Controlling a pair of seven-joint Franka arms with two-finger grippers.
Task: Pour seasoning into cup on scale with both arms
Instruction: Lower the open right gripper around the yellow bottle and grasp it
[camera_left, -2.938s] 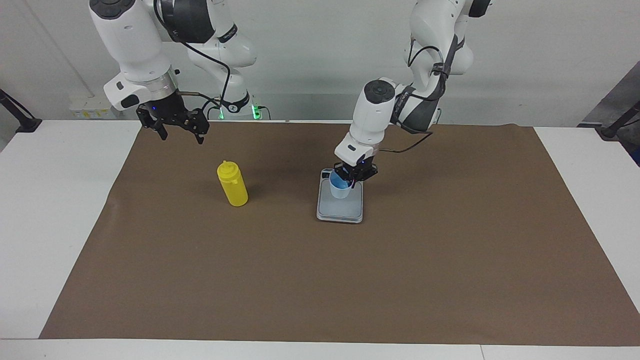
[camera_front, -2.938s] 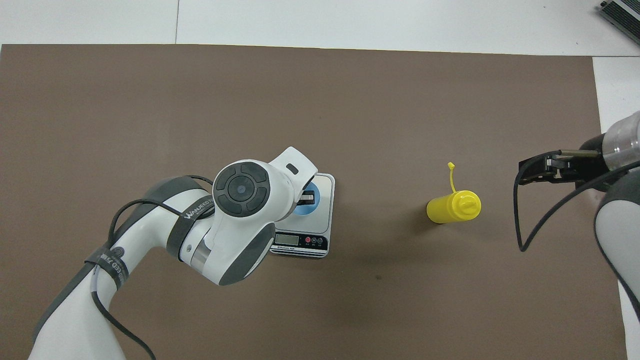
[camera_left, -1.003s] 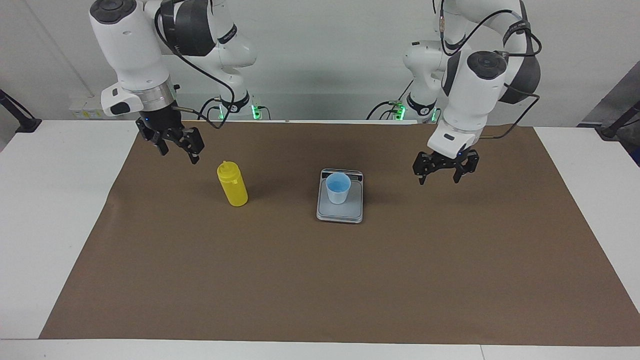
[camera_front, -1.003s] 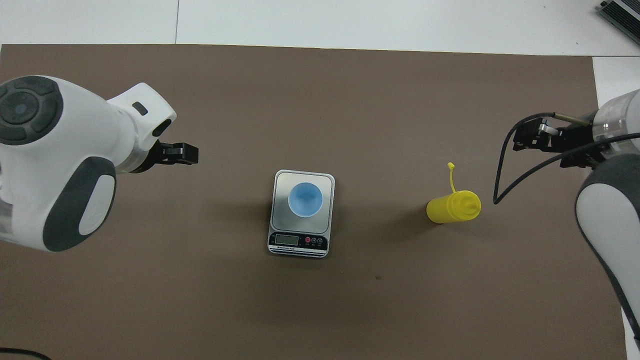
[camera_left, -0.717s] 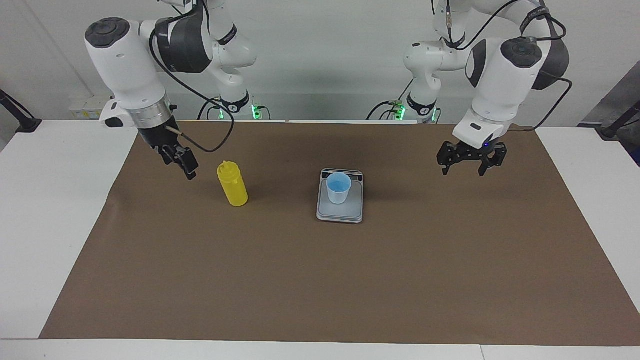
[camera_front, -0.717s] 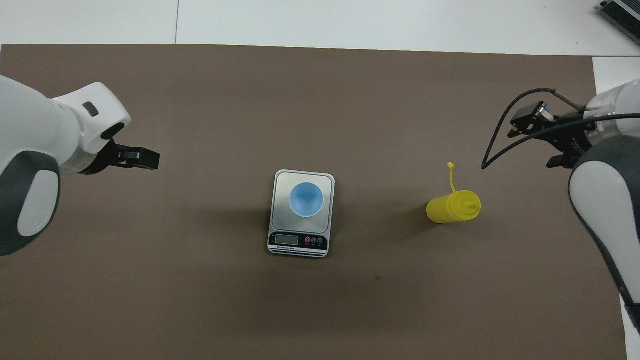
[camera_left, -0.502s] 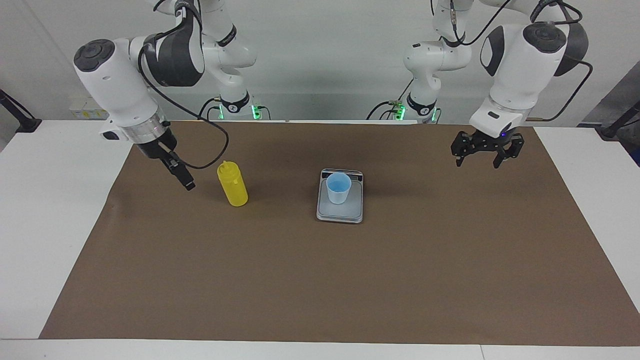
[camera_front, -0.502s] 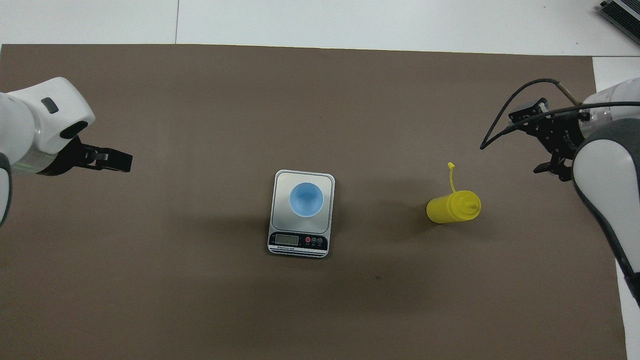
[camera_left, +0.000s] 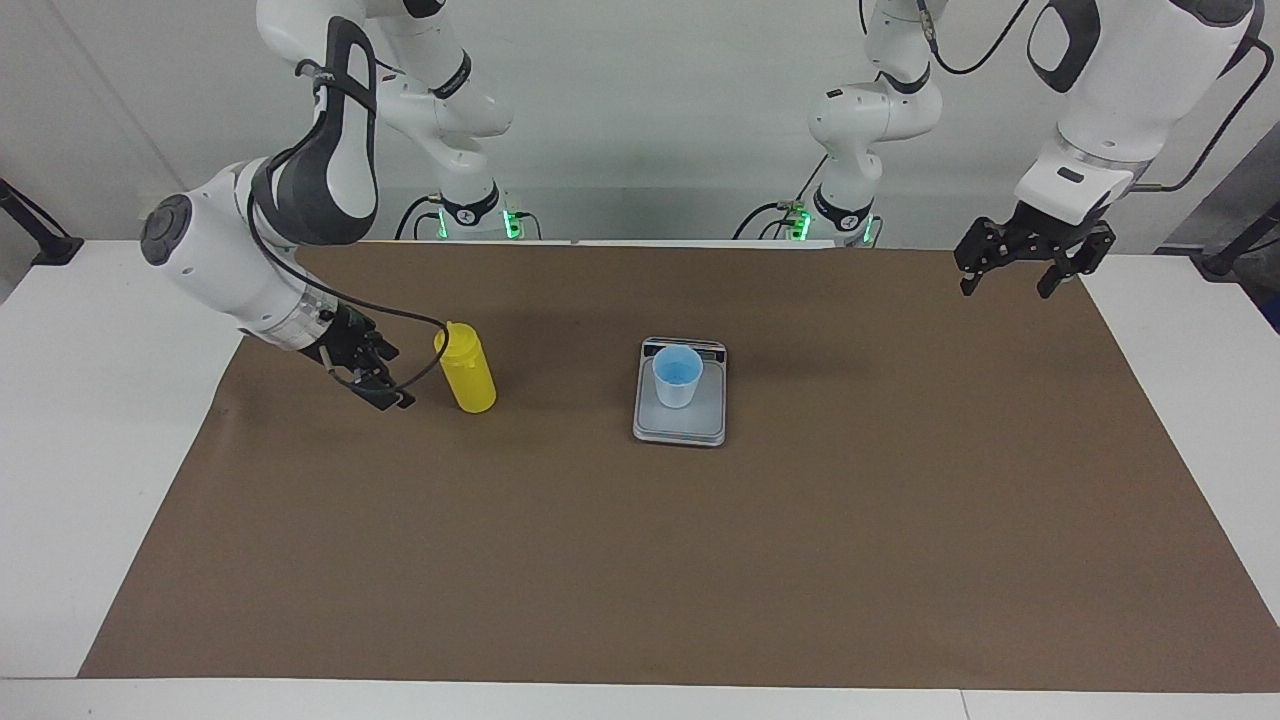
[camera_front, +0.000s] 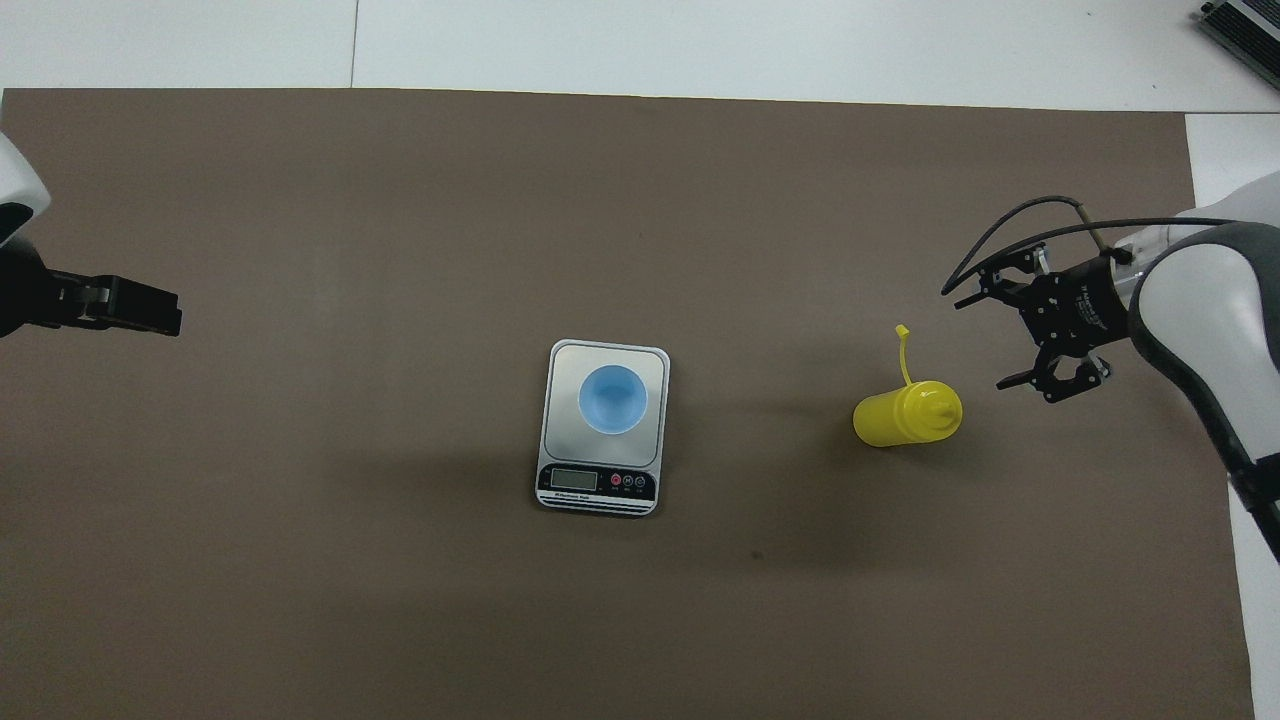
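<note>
- Facing view: right gripper (camera_left: 392, 385) sits low just beside the bottle (camera_left: 466, 369), toward the right arm's end of the tabletop (camera_left: 120, 400); not touching. Fingers spread wide, holding nothing.
- Bottle upright on the brown mat (camera_left: 640, 560): opaque yellow, cylindrical, domed cap with small nozzle, taller than the cup.
- Cup (camera_left: 677, 374) stands on the scale (camera_left: 680, 405), mid-mat, well apart from the bottle. Pale blue, tapered, bluer inside; contents cannot be told.
- Left gripper (camera_left: 1020, 270) hangs raised over the mat's edge at the left arm's end, fingers open, empty; this arm waits.
- Overhead view: right gripper (camera_front: 1020, 340) faces the bottle (camera_front: 907, 413) side-on, fingers apart on either side of the approach line. A thin yellow cap tether sticks out from the bottle, away from the robots.
- Scale (camera_front: 603, 428) has its display strip on the edge nearer the robots; cup (camera_front: 612, 399) sits on the plate, roughly centred.
- Left gripper (camera_front: 150, 308) shows at the mat's edge at the left arm's end.
- Step in hand, as judged: grasping the bottle. Best to close around mid-body, level, squeezing gently so the soft wall does not buckle or tip; keep clear of the tether.
</note>
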